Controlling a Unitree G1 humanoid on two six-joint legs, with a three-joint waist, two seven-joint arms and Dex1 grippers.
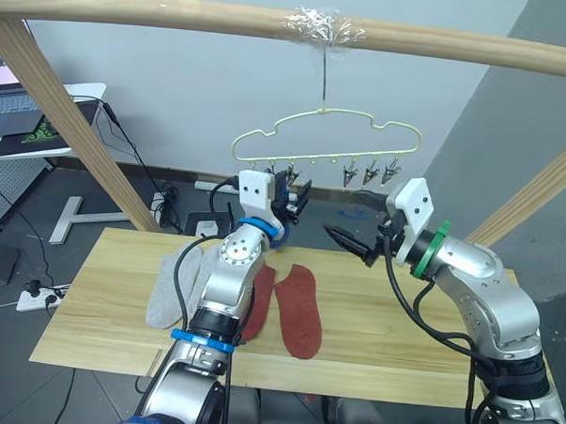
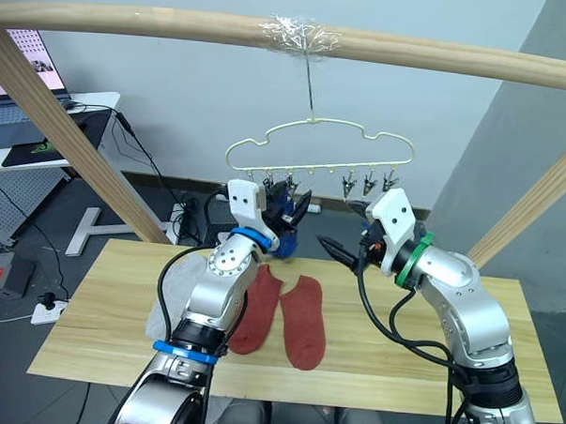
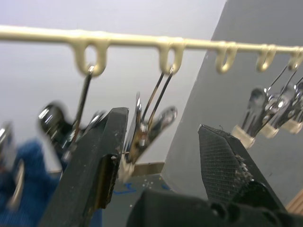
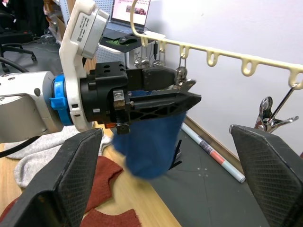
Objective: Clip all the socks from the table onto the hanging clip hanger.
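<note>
Left end effector, part open around an empty clip with the blue sock hanging just to the left, might bump the clip hanger and swing it.

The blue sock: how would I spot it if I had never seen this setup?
Find the long wooden rail across the top, then the pale yellow wire clip hanger hooked under it. At the left end of its row of clips, by the left gripper, hangs the blue sock. It alone is up in the air; the red socks and grey socks lie on the table.
</note>
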